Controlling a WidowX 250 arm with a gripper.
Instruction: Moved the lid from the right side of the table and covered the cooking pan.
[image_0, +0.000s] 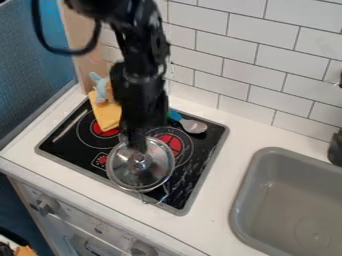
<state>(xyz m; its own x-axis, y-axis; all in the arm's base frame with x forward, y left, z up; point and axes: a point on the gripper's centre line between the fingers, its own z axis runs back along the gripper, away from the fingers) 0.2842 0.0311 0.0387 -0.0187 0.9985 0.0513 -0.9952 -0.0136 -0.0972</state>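
My gripper (139, 150) hangs over the stove from the top of the camera view, its lower end right at the knob of the round clear lid (149, 174). The lid has a shiny metal rim and lies over the front middle of the black stove top. I cannot tell whether it rests on a pan, since little shows through the glare on it. Thin shiny metal, perhaps part of a handle, shows just below the rim at the stove's front edge.
A yellow cloth (107, 116) and a light blue toy (100, 89) lie at the stove's back left. A spoon-like utensil with a blue handle (192, 125) is at the back right. The grey sink (267, 187) is to the right, and a tiled wall rises behind.
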